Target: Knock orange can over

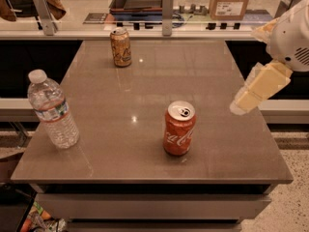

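Observation:
The orange can (120, 47), mottled golden-amber with dark squiggles and a silver top, stands upright at the far edge of the grey table (217, 76), left of centre. My gripper (244, 103), with cream-coloured fingers under the white arm (292, 30), hangs over the table's right edge. It is far to the right of the orange can and nearer to me, and it touches nothing.
A red-orange Coca-Cola can (179, 128) stands upright at the near centre of the table. A clear water bottle (52, 109) stands at the near left. Behind the table runs a glass rail with posts (167, 12) and a cardboard box (231, 1).

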Controlling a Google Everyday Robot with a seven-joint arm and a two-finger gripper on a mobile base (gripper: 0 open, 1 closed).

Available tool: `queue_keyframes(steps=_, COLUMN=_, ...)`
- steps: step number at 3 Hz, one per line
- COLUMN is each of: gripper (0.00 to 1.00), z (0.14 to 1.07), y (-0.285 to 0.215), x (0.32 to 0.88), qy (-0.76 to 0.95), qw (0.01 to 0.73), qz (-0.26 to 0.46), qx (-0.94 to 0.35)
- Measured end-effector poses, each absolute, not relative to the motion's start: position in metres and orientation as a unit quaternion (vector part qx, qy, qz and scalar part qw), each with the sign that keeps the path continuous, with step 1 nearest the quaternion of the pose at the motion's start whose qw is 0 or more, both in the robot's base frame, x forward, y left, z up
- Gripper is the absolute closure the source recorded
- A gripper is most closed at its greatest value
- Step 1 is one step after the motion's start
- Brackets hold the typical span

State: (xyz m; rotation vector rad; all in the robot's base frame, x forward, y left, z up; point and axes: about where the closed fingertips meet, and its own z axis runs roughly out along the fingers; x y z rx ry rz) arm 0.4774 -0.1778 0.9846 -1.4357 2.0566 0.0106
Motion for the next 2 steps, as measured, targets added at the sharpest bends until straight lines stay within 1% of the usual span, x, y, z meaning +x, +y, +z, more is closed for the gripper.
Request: queue_keyframes(steps=2, gripper=0.00, z=0.993, y=-0.135, x=0.534, qy=0.749, qw=0.449, qz=0.046, qx=-0.484)
